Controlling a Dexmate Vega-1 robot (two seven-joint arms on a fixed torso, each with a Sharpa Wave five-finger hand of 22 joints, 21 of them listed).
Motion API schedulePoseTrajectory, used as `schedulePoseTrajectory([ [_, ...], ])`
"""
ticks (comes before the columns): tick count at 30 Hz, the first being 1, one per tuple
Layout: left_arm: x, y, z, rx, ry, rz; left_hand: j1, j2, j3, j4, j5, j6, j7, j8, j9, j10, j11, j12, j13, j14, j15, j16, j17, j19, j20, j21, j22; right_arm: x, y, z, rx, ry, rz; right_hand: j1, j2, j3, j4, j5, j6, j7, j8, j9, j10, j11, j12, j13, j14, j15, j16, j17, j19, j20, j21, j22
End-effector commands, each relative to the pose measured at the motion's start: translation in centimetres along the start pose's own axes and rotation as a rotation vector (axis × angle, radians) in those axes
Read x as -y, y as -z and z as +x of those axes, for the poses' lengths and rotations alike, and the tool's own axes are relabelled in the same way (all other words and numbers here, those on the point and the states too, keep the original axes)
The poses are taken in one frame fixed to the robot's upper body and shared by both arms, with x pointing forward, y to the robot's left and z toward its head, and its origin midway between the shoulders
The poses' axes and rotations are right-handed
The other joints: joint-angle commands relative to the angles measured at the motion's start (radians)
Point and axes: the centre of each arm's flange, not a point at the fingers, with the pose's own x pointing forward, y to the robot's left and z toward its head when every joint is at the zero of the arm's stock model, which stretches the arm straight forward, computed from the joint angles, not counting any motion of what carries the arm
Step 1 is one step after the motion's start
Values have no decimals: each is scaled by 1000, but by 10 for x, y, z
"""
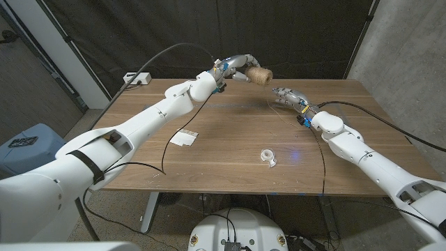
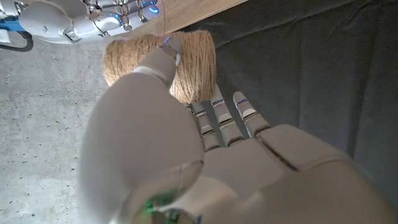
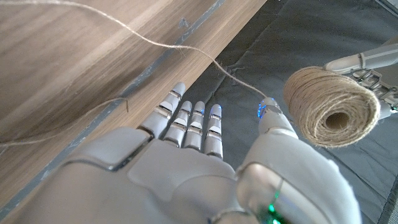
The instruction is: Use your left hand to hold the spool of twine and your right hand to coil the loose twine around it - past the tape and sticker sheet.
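The robot's left hand [image 1: 235, 67] grips the fat tan jute twine spool [image 1: 260, 76] aloft above the wooden table's [image 1: 230, 139] far edge, presumably freeing it for winding, while the right hand [image 1: 287, 95], fingers spread, touches the loose strand [image 3: 186, 46].

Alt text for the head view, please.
The left hand holds a spool of twine above the table's far edge, the right hand close beside it. A tape roll and sticker sheet lie nearer on the wooden table.
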Motion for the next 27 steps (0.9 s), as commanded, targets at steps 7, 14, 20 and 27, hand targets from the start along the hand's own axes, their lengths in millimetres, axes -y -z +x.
schedulePoseTrajectory([
  [7,-6,3,7,-45,-19,-38,-21,37,19,13,8,4,10,123,88,18,19,4,212,4,10,7,8,-3,3,6,5,-11,0,12,20,-42,21,25,-10,-4,-1,4,25,4,4,6,26,4,5,6,33,-45,9,5,52,-40,12,3],
  [14,-6,4,9,-58,-24,-44,-21,37,19,13,11,5,13,125,87,18,18,3,212,5,11,7,9,-4,3,6,6,-16,-2,17,36,-75,24,46,-6,-2,-4,5,34,0,6,6,37,-2,7,7,46,-53,12,5,60,-42,11,3],
  [20,-5,4,9,-68,-22,-47,-21,36,19,13,13,5,13,126,86,18,19,2,213,5,11,7,9,-4,4,7,6,-20,-3,19,46,-91,29,67,1,1,-5,6,50,-5,10,7,55,-8,12,9,59,-54,15,6,71,-42,11,3],
  [27,-7,2,10,-71,-32,-53,-22,37,18,14,15,5,16,128,87,19,19,0,213,5,11,9,12,-4,5,8,6,-23,-4,22,48,-112,20,137,28,23,-16,5,58,-11,10,8,66,-14,10,10,71,-64,15,6,80,-49,8,3],
])
